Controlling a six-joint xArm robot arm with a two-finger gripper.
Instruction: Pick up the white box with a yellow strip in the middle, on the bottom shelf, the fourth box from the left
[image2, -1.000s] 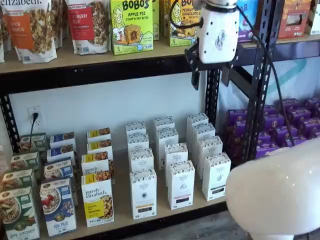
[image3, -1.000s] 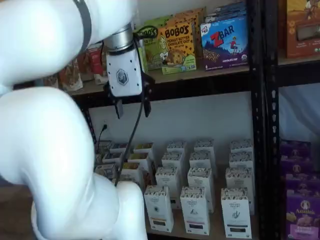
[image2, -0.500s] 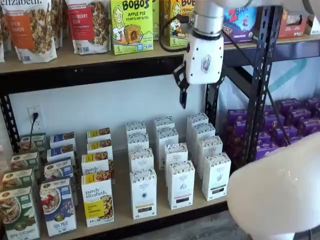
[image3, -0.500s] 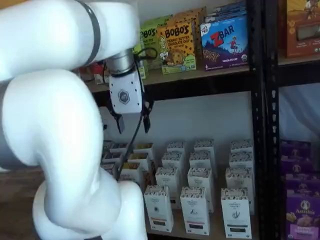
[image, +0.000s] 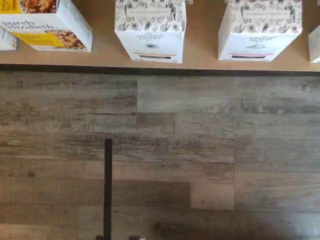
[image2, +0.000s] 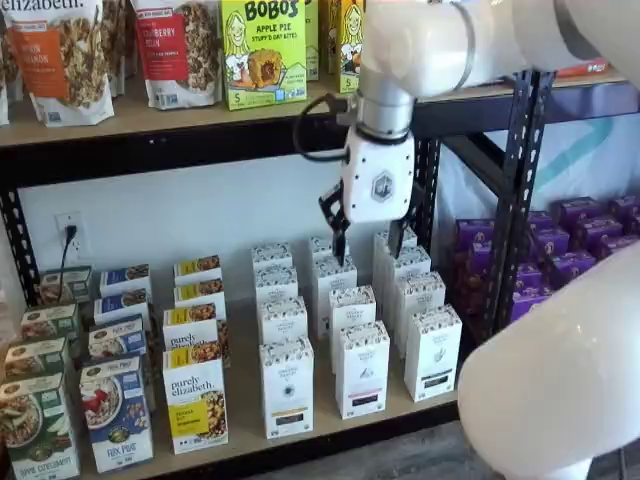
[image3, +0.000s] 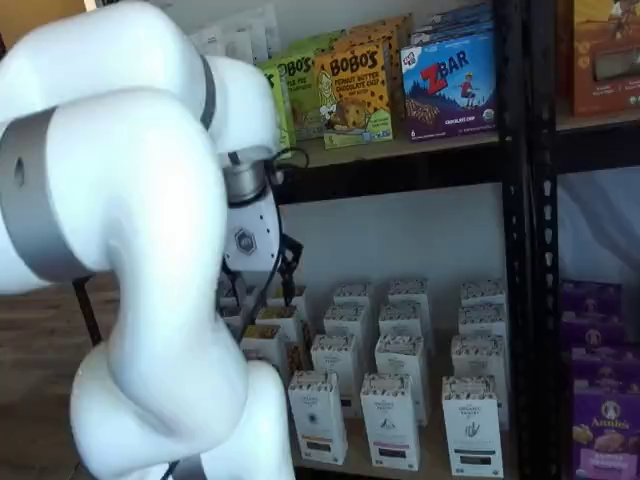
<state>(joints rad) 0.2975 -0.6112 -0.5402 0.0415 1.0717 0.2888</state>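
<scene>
A: Where is the arm?

B: In a shelf view the gripper (image2: 370, 240) hangs fingers-down in front of the white back wall (image2: 200, 215), below the upper board (image2: 150, 120) and above the rear rows of white cartons. Its two black fingers (image2: 338, 235) stand apart with a plain gap and nothing between them. The big white arm links (image3: 130, 250) fill the near side of both shelf views.

A: And the white box?

B: The white box (image2: 287, 388) stands upright at the front edge of the bottom shelf (image2: 250, 425), first in its column, its dull yellow strip low on the front. The wrist view shows its speckled top (image: 150, 27) close to the shelf lip, with wood-look floor (image: 200, 150) beyond.

A: What surrounds it?

B: A purely elizabeth box (image2: 196, 398) stands just beside it on one side, and a like carton with a pink strip (image2: 362, 370) on the other. More white cartons (image2: 283, 320) line up behind it. The gripper is well apart from it, higher and farther back. Purple boxes (image2: 580, 240) sit in the next bay.
</scene>
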